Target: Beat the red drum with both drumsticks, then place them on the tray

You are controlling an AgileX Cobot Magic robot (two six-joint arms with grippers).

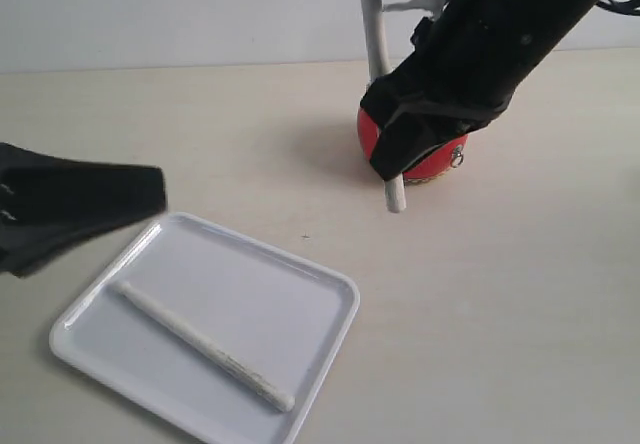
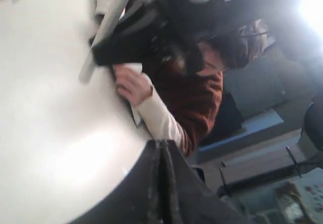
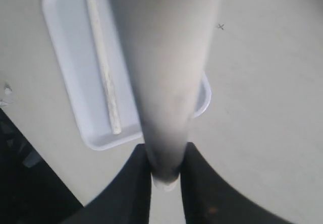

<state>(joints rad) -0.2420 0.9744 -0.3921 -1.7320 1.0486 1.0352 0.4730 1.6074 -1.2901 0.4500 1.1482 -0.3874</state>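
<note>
- Pale table (image 1: 520, 324) is stretching out under a white wall (image 1: 150, 9).
- Right gripper (image 3: 165, 169) is pinching one drumstick (image 1: 376, 34) by the red drum (image 1: 440, 167), upper right.
- Left gripper (image 2: 160, 151) is sitting pressed together; second drumstick (image 1: 200, 342) is lying in the tray (image 1: 250, 279), lower left.

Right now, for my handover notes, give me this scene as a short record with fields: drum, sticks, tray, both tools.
red drum: on the table, partly hidden by the right tool
tray: white, on the table
first drumstick: lying diagonally in the tray
second drumstick: steep, lower end beside the red drum
left tool: shut, empty, near the tray's edge
right tool: shut on the second drumstick
</note>
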